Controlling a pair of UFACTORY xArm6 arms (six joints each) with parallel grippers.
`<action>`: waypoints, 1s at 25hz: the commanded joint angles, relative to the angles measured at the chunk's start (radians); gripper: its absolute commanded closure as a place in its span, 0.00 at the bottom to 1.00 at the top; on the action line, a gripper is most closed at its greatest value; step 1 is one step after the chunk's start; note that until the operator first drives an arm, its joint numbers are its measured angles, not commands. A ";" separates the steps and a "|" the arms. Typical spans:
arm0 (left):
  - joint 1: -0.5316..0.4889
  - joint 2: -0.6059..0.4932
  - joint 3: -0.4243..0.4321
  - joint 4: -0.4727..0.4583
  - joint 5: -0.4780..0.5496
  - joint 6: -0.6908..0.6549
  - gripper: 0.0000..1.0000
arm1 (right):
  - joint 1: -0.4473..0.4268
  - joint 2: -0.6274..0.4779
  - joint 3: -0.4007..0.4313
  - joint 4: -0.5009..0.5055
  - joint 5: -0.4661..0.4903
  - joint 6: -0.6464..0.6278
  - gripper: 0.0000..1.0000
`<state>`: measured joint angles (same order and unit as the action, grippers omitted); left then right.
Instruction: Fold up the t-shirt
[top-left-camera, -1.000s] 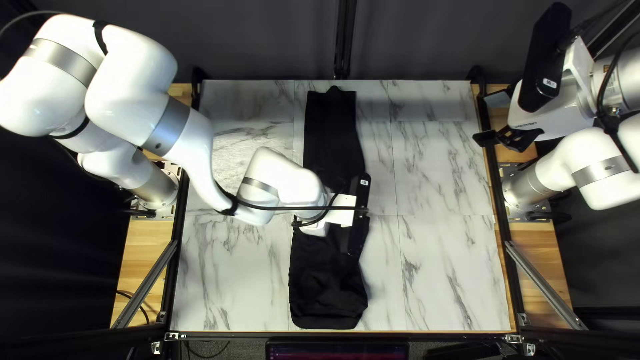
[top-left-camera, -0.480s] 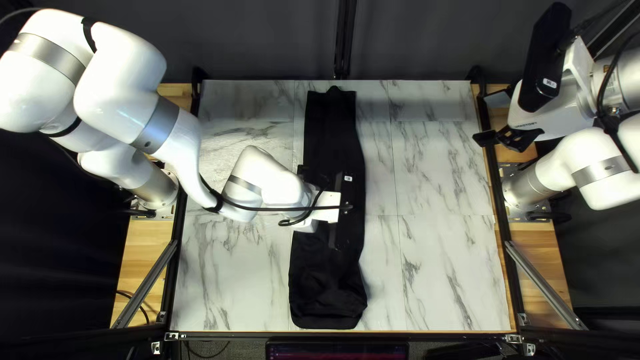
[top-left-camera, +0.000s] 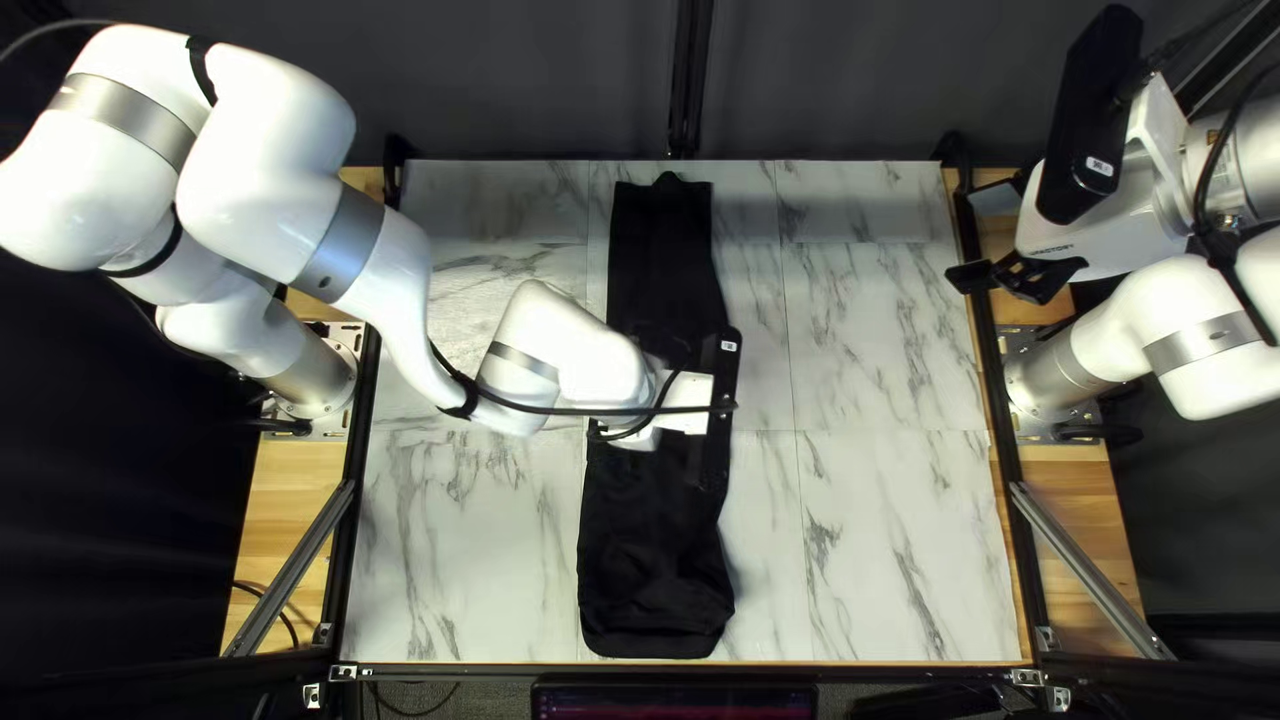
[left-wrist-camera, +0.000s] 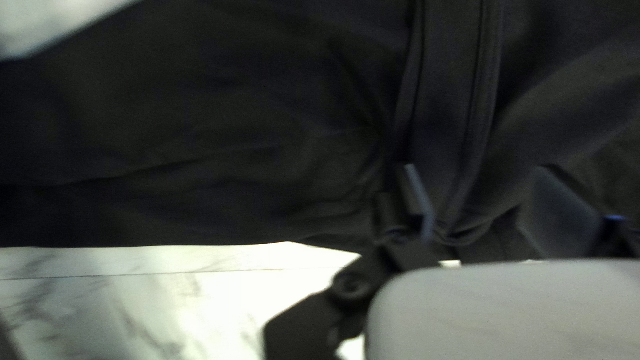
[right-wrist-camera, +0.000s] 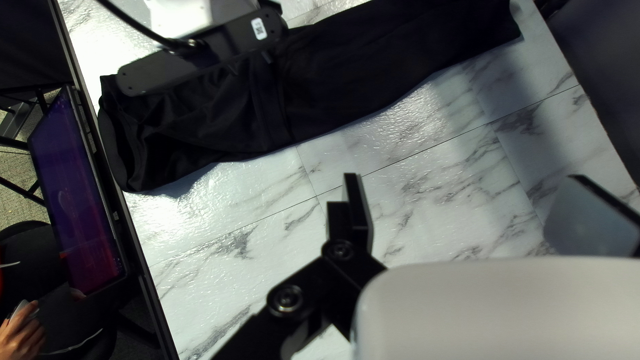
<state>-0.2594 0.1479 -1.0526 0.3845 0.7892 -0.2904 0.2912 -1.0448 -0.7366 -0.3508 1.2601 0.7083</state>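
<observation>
Shirt point(top-left-camera: 654, 560): just the one, black, laid in a long strip from the far edge of the desk point(top-left-camera: 894, 534) nearly to the near edge, a bit left of centre
Arms: two
Left arm point(top-left-camera: 400, 280): bent and reaching in from the left edge
Left gripper point(top-left-camera: 687, 392): over the shirt's middle, fingers point(left-wrist-camera: 419, 200) spread wide, can't tell if they're touching cloth
Right arm point(top-left-camera: 1207, 340): folded up by the right edge
Right gripper point(top-left-camera: 1000, 278): up near the far right corner, fingers wide apart
Person's hand point(right-wrist-camera: 23, 333): one, beyond the near edge
</observation>
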 commanded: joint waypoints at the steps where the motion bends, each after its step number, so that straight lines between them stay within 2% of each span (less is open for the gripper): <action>1: 0.019 0.107 -0.103 -0.063 0.005 0.126 0.00 | 0.000 0.000 0.000 0.000 0.000 0.000 0.00; 4: 0.044 0.165 -0.142 -0.133 0.006 0.204 0.00 | 0.000 0.000 0.000 0.000 0.000 0.000 0.00; 7: 0.060 0.220 -0.186 -0.162 0.032 0.231 0.00 | 0.000 0.000 0.000 0.000 0.000 0.000 0.00; 17: 0.073 0.291 -0.231 -0.160 0.033 0.320 0.00 | 0.000 0.000 0.000 0.000 0.000 0.000 0.00; 25: 0.079 0.319 -0.237 -0.141 0.018 0.327 0.00 | 0.000 0.000 0.000 0.000 0.000 0.000 0.00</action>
<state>-0.1873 0.4599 -1.2927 0.2351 0.8168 0.0370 0.2912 -1.0448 -0.7366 -0.3508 1.2601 0.7083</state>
